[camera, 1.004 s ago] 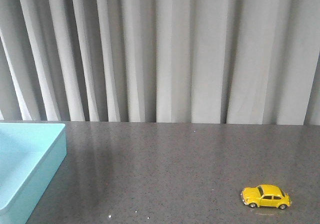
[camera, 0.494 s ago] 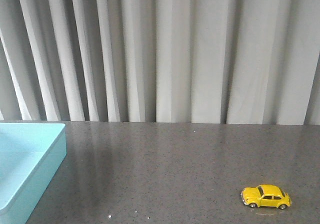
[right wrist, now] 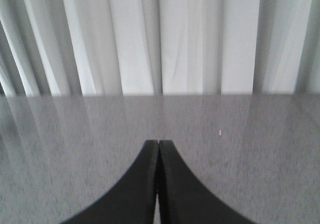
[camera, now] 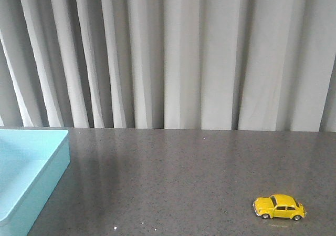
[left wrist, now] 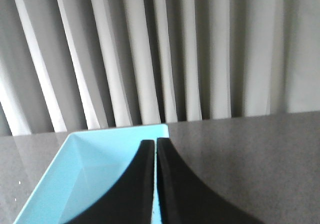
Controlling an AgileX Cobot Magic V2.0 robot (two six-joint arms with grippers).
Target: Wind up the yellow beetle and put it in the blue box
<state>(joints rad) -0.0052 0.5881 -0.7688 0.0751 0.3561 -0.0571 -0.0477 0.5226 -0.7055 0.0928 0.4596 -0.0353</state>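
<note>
Although neither arm appears in the front view, that view alone shows both task objects at once: the yellow beetle (camera: 279, 207) stands on its four wheels on the dark speckled table (camera: 178, 178), low on the right side and side-on to the camera, while the blue box (camera: 31, 167) sits at the far left edge, well apart from the car and seemingly with nothing in it. The left wrist view shows the left gripper (left wrist: 155, 146) with its two black fingers pressed together, holding nothing, hanging above the open box interior with the grey curtain (left wrist: 200, 49) behind; the car is not visible here. The right wrist view shows the right gripper (right wrist: 158, 146) likewise closed and empty, pointing over bare tabletop toward the curtain, and it shows neither the car nor the box. Nothing of the task looks started. The main risk is probably in the first grasp: the beetle is small, rounded and free-rolling, so a slightly off-centre pinch could nudge it forward or squeeze it out sideways. Since the right wrist camera does not yet see the car, the approach likely depends on the front view until the arm is lowered.
</note>
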